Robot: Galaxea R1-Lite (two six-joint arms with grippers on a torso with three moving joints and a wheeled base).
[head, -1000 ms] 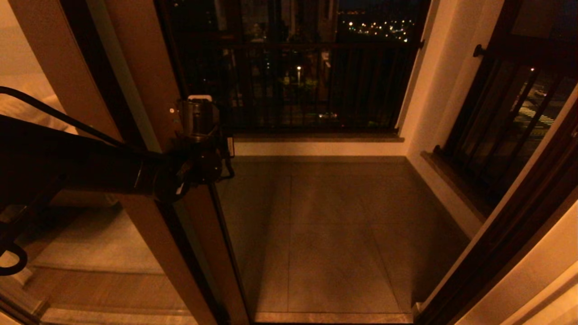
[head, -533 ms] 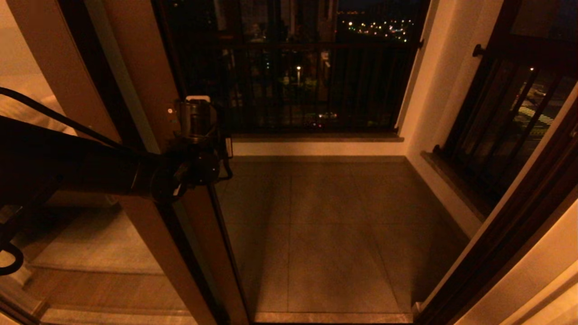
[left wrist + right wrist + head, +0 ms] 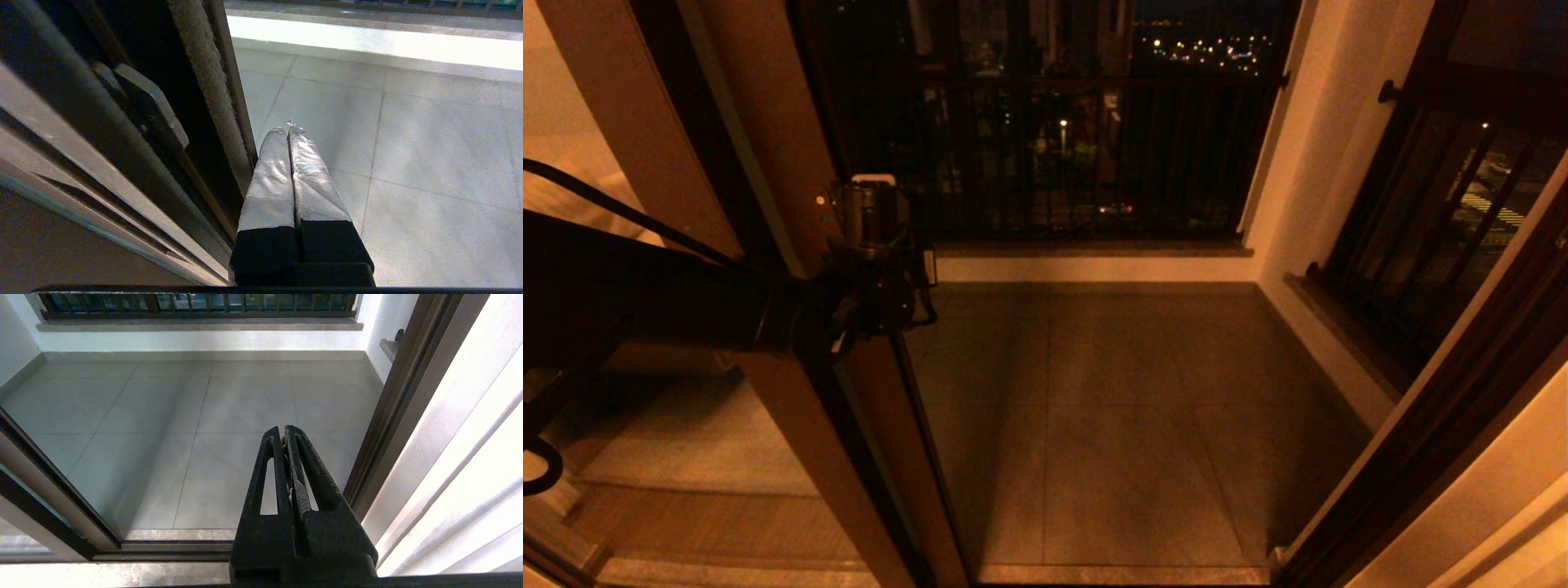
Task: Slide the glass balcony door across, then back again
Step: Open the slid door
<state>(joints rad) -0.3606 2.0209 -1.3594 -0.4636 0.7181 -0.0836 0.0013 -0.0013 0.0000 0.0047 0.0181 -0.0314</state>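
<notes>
The left gripper (image 3: 288, 130) sits with its jaws pressed together on nothing, its taped fingers (image 3: 269, 183) lying right against the open edge of the glass balcony door (image 3: 792, 155), beside the fuzzy seal strip (image 3: 208, 81) running along that edge. The door stands on the left of the scene, its brown frame rising from the near floor track to the top of the head view, with the doorway to its right standing open onto the tiled balcony floor (image 3: 1127, 408). Beyond the tiles, a low white wall (image 3: 1094, 268) carries a dark railing (image 3: 1054, 147), with city lights behind it. The right gripper (image 3: 284, 435) hangs idle over the near right of the doorway, jaws together and empty, close to the dark right-hand door frame (image 3: 392, 416).
</notes>
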